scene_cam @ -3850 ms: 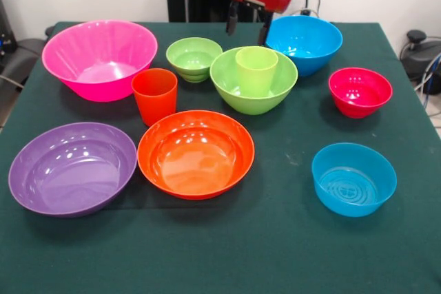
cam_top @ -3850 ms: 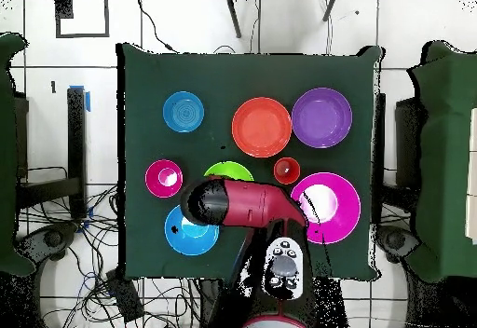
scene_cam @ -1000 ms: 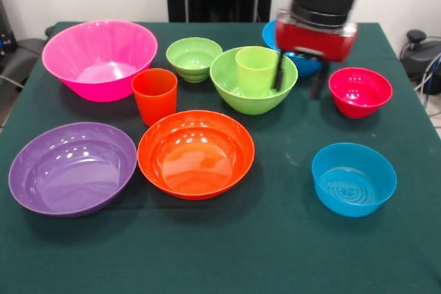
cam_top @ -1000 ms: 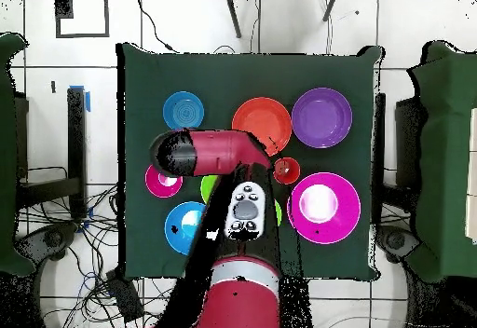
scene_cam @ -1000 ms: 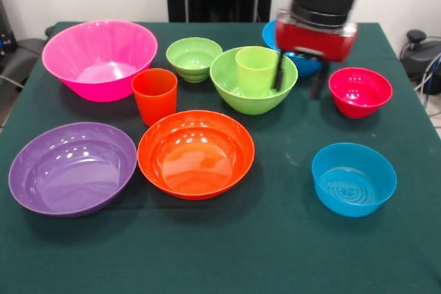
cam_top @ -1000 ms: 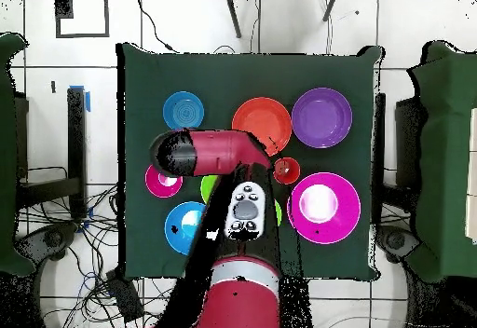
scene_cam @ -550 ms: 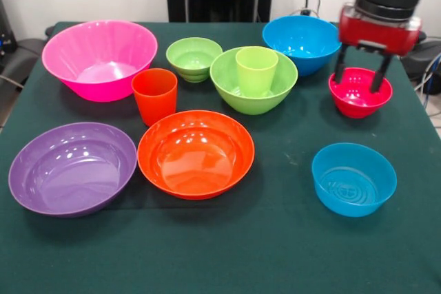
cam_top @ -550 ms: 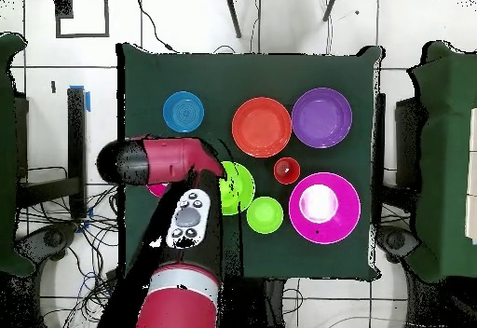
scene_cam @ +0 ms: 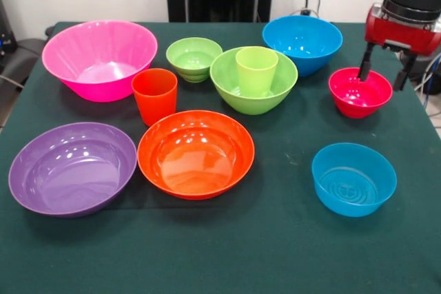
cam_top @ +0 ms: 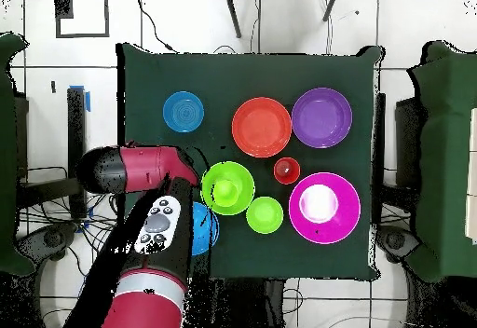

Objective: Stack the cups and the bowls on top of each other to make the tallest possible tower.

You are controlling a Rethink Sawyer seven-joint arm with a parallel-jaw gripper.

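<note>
The small red bowl (scene_cam: 360, 91) sits at the bench (scene_cam: 275, 253) edge, the wide-open gripper (scene_cam: 385, 71) held above its right rim, apparently lining up a grasp; the lime cup (scene_cam: 256, 70) stands in the green bowl (scene_cam: 253, 90), the tower's start.

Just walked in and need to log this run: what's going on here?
A red robot arm is building a tower from cups and bowls. So far only the lime green cup stands in the medium green bowl. The gripper hangs open and empty over the small red bowl, one finger above it, one beyond its rim. The other bowls and the orange cup sit loose on the table.
</note>
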